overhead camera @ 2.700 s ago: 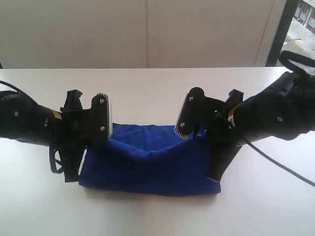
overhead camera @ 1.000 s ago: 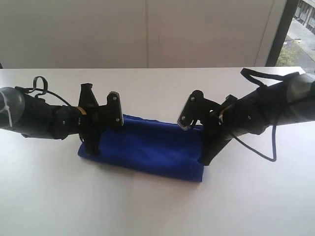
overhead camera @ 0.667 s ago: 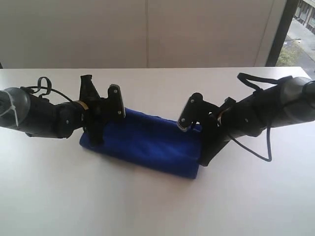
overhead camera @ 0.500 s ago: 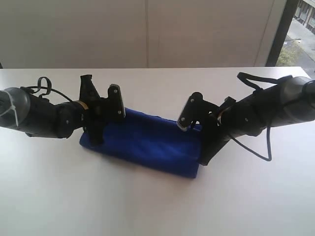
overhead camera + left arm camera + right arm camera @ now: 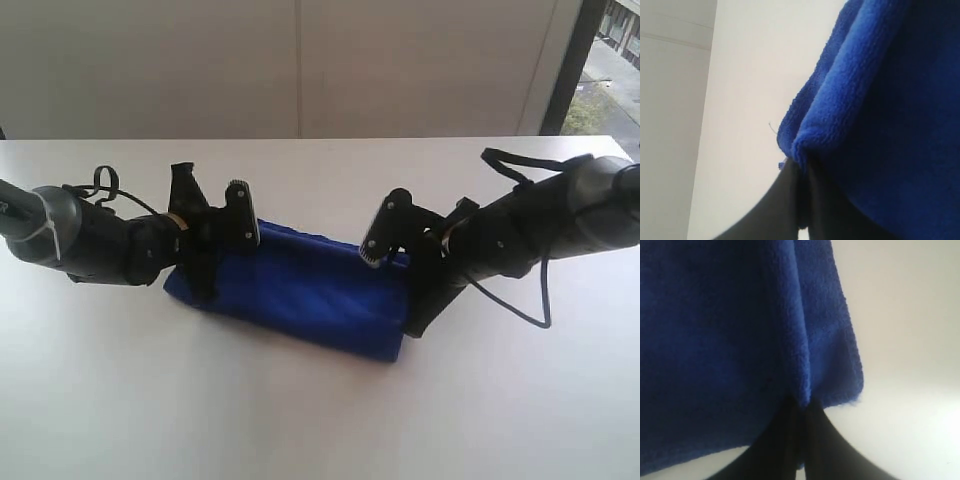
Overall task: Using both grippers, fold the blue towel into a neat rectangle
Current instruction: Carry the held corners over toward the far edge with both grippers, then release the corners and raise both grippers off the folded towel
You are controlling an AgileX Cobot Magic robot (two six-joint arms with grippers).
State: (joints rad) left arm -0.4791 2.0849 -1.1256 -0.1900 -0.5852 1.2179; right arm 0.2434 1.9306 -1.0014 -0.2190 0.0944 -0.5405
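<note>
The blue towel [image 5: 305, 290] lies on the white table as a long folded band, slanting from back left to front right. My left gripper [image 5: 205, 290] is down at the towel's left end, shut on a fold of the towel [image 5: 850, 115]; a thin loose thread [image 5: 772, 127] sticks out there. My right gripper [image 5: 412, 325] is low at the towel's right end, shut on the edge of the towel [image 5: 740, 340]. In both wrist views the dark jaws stand pressed together with blue cloth pinched between them.
The white table [image 5: 320, 420] spreads round the towel. A pale wall stands behind it, and a dark window frame [image 5: 563, 60] rises at the back right. A black cable [image 5: 520, 305] loops beside the right arm.
Both grippers have lowered with the towel, which went from a hanging sheet to a flat folded band. In the last half second the left arm slid slightly right; the right stayed put.
</note>
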